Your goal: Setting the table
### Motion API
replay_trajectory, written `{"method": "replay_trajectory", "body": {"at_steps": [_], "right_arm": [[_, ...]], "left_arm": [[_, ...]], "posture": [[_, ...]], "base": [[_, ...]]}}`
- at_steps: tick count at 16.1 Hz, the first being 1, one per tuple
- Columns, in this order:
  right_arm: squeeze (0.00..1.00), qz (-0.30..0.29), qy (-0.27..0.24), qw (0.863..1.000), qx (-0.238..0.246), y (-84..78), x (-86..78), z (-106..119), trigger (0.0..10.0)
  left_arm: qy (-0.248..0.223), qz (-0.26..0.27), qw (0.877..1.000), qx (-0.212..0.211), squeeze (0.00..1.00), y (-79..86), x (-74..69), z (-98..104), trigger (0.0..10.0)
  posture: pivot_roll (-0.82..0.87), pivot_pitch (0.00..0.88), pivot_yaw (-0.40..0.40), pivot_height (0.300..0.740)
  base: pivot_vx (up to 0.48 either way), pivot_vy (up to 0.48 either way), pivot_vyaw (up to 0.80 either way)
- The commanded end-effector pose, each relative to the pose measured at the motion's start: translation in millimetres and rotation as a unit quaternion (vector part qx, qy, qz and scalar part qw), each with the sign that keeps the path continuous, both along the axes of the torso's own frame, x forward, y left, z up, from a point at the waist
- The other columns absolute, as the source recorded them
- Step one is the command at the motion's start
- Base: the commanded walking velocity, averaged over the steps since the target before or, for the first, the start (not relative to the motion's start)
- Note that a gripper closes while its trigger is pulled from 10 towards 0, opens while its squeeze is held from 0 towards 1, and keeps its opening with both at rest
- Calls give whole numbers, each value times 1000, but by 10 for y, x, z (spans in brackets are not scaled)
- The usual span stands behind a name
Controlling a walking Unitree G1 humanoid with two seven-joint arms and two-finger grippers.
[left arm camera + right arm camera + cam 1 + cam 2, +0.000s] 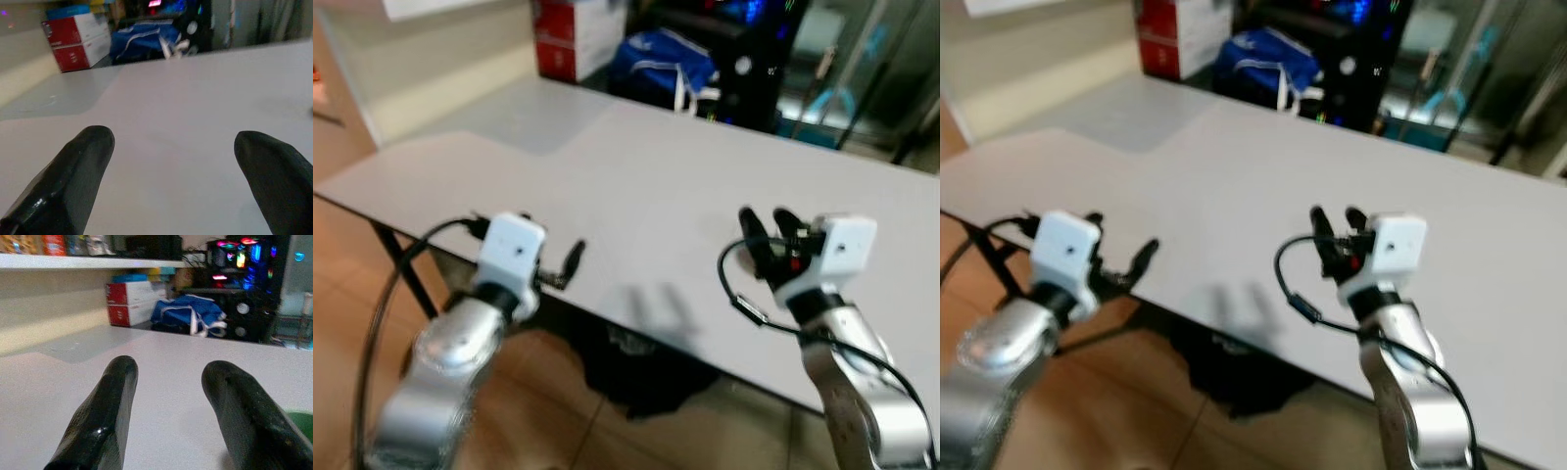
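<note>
Two silver arms, rounded metal links. White boxy wrist housing on each. Left gripper (570,262) and right gripper (766,229): long black fingers. Black cables loop beside both wrists.

A home room is suggested by a table (636,186), boxes (129,301), a bag (188,313) and a lit computer (239,254) beyond the jaws.
</note>
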State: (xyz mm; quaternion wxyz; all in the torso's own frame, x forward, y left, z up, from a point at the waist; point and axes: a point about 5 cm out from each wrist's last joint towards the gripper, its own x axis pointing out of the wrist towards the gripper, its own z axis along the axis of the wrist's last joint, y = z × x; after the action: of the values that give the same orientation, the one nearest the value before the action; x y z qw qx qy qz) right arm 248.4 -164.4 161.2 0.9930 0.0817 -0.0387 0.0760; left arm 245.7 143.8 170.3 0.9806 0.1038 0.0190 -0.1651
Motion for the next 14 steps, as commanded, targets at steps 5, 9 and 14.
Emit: {"method": "replay_trajectory", "body": {"at_steps": [5,9,14], "right_arm": [[0,23,51,998,4,218,67,-188,10000],[1000,12,83,996,6,230,89,-332,10000],[1000,22,63,998,-1,278,117,-284,10000]], "left_arm": [[-10,21,1000,4,0,46,44,29,10000],[8,36,999,-35,1000,99,68,31,10000],[10,41,999,-12,1000,173,98,16,10000]], "posture": [[7,0,-34,740],[23,0,-28,740],[22,0,7,740]], "base": [[0,480,-800],[0,480,-705],[0,480,0]]}}
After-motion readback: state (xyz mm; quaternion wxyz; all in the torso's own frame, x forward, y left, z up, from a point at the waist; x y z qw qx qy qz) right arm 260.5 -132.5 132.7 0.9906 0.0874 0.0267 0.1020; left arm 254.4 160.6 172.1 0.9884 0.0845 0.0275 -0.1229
